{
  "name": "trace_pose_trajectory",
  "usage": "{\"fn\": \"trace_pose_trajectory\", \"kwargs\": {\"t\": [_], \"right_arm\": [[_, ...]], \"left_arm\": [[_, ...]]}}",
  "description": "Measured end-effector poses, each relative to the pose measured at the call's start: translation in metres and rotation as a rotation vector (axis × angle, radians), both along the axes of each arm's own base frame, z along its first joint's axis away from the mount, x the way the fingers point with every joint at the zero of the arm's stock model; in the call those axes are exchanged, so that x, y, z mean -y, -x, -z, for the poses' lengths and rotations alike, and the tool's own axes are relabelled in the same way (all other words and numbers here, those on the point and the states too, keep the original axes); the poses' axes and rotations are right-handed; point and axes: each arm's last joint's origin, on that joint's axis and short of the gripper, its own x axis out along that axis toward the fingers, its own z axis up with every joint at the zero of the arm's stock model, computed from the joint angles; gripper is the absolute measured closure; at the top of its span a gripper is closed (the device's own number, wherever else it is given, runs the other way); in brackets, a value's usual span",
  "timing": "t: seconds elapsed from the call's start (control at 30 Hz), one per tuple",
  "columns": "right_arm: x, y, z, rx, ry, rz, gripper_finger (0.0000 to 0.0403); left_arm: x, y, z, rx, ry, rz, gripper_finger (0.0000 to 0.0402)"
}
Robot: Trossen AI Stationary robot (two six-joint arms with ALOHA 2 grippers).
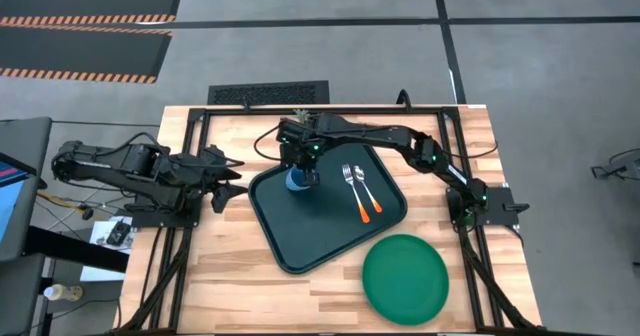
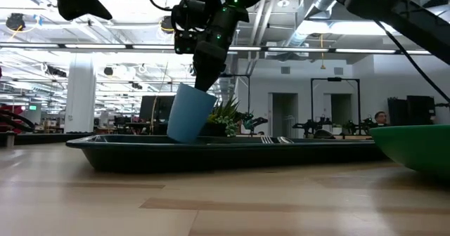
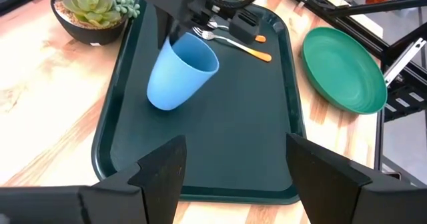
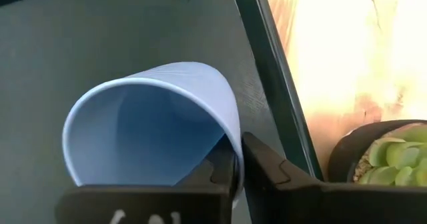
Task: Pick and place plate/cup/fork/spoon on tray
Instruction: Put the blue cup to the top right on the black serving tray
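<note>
The dark tray (image 1: pixel 290 241) lies mid-table. The light-blue cup (image 1: pixel 298 183) is tilted over the tray's far left part, and my right gripper (image 1: pixel 303 166) is shut on it; it also shows in the low view (image 2: pixel 188 113) and the left wrist view (image 3: pixel 179 74). The fork (image 1: pixel 352 188) and the spoon (image 1: pixel 366 188) lie side by side on the tray's floor, right of the cup. The green plate (image 1: pixel 405 278) rests on the table near the tray's near right corner. My left gripper (image 3: pixel 233 164) is open and empty, left of the tray. My right gripper holds the cup by its rim (image 4: pixel 233 151), one finger (image 4: pixel 217 174) inside the cup and one (image 4: pixel 277 167) outside. The fingers come from above, slanting down. The cup hangs tilted, mouth up toward the gripper, base (image 3: pixel 159 99) down at the tray floor; whether it touches, I cannot tell.
A potted succulent (image 3: pixel 90 11) stands on the table just beyond the tray's far left corner, close to the cup; it also shows in the right wrist view (image 4: pixel 383 161). Bare wood lies left of and in front of the tray.
</note>
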Motion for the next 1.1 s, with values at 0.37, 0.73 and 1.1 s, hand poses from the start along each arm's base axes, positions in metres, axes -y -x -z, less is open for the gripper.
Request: {"fn": "trace_pose_trajectory", "kwargs": {"t": [0.37,0.73,1.1], "right_arm": [[0.002,-0.001,-0.001,0.018,0.015,-0.021,0.033],[0.005,-0.01,-0.006,0.123,0.04,-0.019,0.0295],[0.01,-0.011,-0.017,0.171,0.063,-0.003,0.0294]], "left_arm": [[0.0,0.0,0.0,0.001,-0.006,-0.007,0.0162],[0.0,0.0,0.0,0.001,-0.006,-0.007,0.0162],[0.0,0.0,0.0,0.001,-0.006,-0.007,0.0162]]}}
